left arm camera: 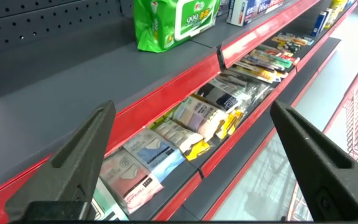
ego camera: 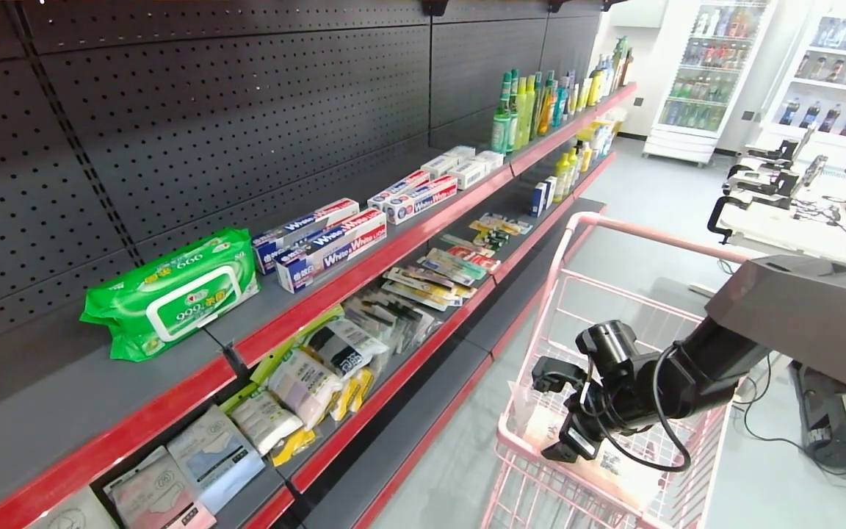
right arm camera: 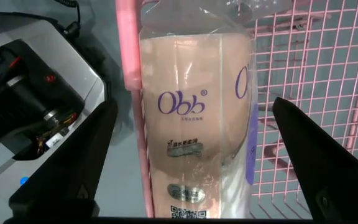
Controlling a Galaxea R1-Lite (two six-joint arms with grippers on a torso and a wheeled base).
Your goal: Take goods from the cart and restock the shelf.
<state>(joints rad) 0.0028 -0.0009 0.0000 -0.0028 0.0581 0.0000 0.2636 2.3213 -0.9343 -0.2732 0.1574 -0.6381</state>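
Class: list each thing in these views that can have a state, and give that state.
cart: holding a peach pack.
peach pack: lying in the cart, not gripped.
right gripper: open, empty, over the peach pack.
left gripper: open, empty, near the upper shelf.
green wipes pack: lying on the upper shelf.
toothpaste boxes: lying closed on the upper shelf.

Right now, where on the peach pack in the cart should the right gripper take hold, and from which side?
Probably across the middle of the peach pack, from above: the open right gripper hangs over its long narrow body beside the cart rail.
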